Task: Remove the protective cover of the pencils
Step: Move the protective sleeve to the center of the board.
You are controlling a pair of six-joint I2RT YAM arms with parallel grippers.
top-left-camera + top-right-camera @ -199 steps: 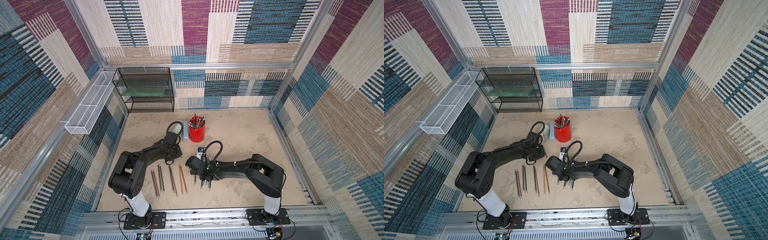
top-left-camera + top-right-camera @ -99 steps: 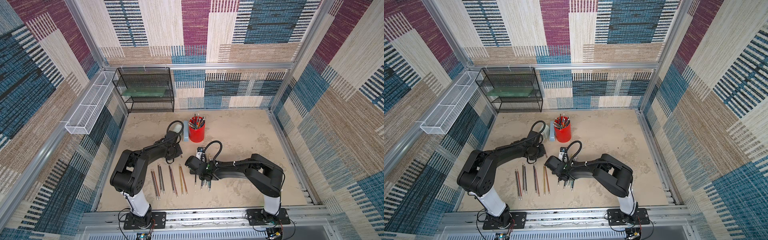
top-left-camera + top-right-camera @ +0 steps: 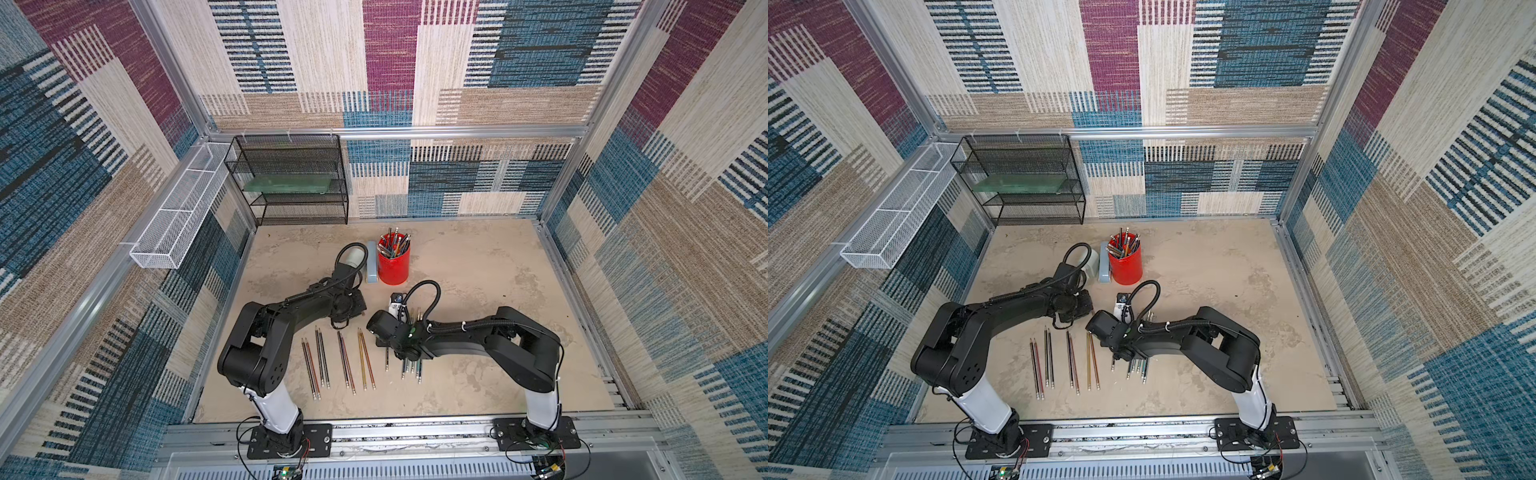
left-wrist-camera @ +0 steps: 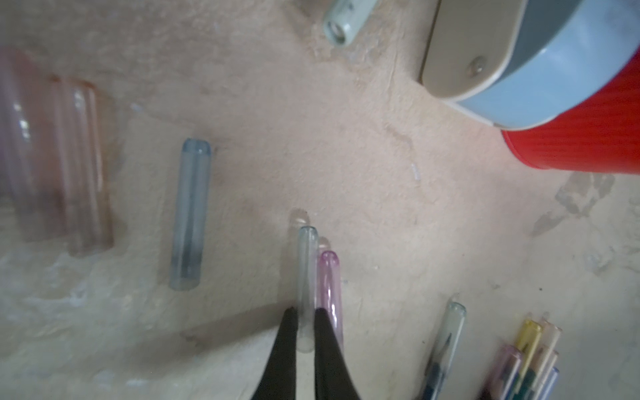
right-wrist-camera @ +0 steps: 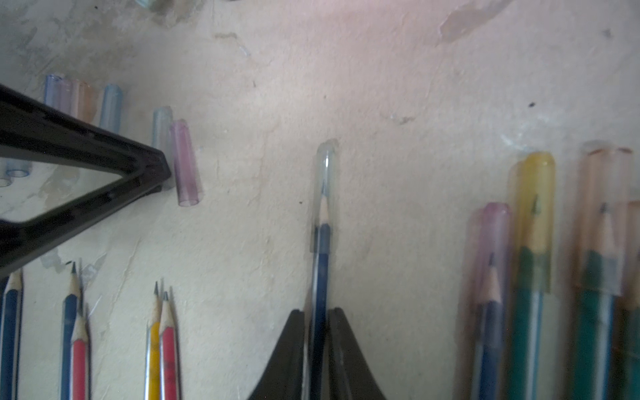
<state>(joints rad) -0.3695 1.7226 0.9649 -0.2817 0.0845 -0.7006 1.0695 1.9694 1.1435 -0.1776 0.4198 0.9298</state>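
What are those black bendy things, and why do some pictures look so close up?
They are two black robot arms. Two pictures look down from above on the whole sandy table; the close-ups come from little cameras on each arm's wrist. Striped pencils lie in a row, more stand in a red ribbed cup, and loose see-through plastic caps lie nearby. The left gripper pinches one clear plastic cap. The right gripper has its jaws either side of a blue pencil wearing a clear cap.

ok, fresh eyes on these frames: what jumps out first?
A red cup stuffed with pencils stands toward the back, with loose pencils in rows in front of it. The right tool is closed on a capped blue pencil; the left tool pinches a loose clear cap.
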